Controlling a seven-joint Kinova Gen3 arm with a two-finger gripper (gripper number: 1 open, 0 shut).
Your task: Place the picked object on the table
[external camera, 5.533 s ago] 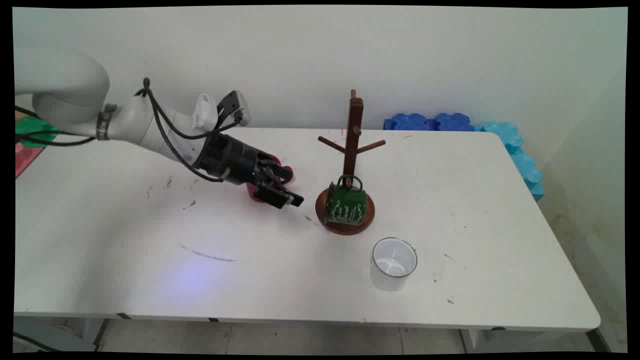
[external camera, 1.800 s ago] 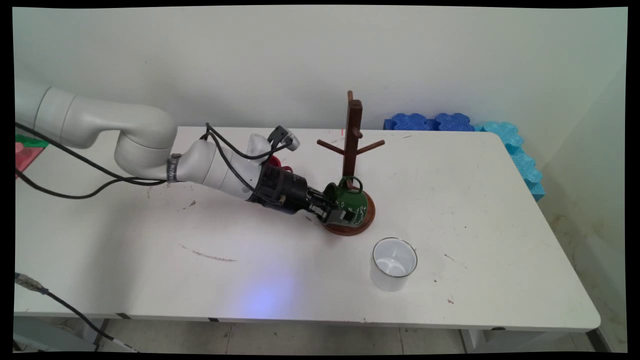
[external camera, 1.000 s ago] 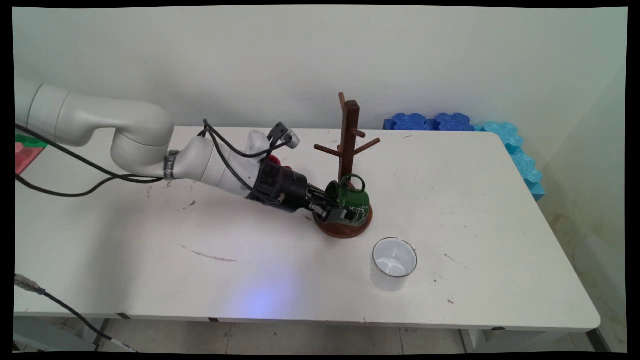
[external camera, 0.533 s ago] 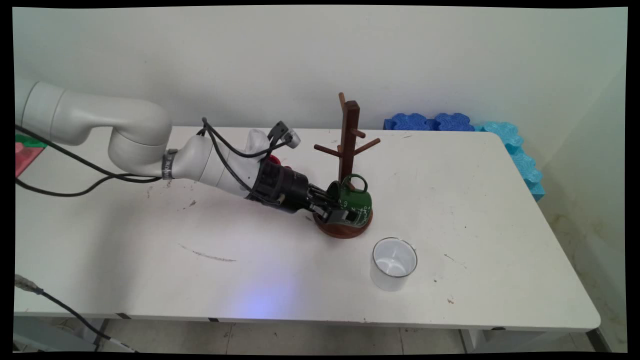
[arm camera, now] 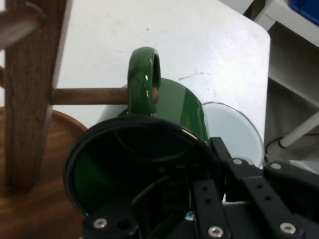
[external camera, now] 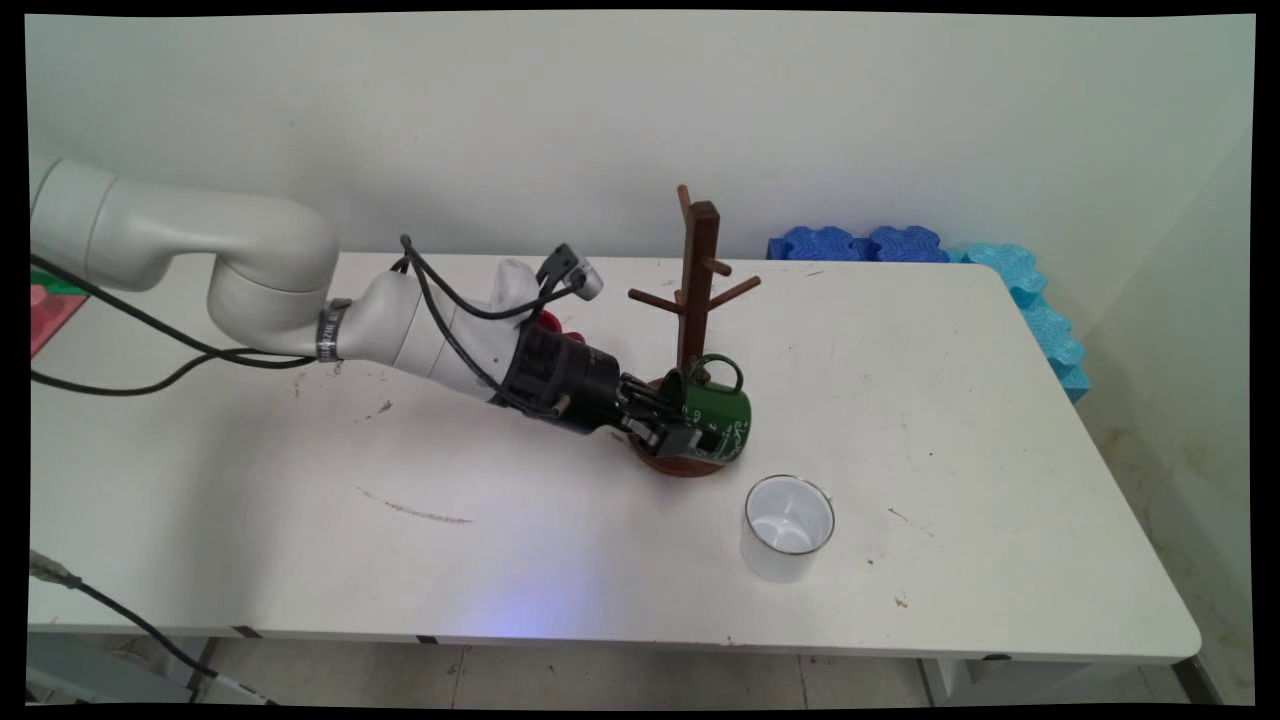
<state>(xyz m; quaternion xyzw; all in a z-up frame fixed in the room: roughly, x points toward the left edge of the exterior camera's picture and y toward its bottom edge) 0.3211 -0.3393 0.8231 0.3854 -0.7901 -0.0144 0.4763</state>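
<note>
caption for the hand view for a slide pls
Gripper clamped on the green mug's rim, its handle around a peg of the wooden mug tree.

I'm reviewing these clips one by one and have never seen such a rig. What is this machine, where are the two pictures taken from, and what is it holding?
It is a white robot arm with a black two-finger pincer, reaching over a white table. The main view looks down from a fixed camera above the table's near side. The hand view comes from a camera on the hand itself, looking along the pincer. The pincer is shut on the rim of a green mug, one finger inside it. The mug's handle is at the tip of a low peg of the wooden mug tree. A white cup stands nearer the camera. A red thing shows behind the arm.
</note>
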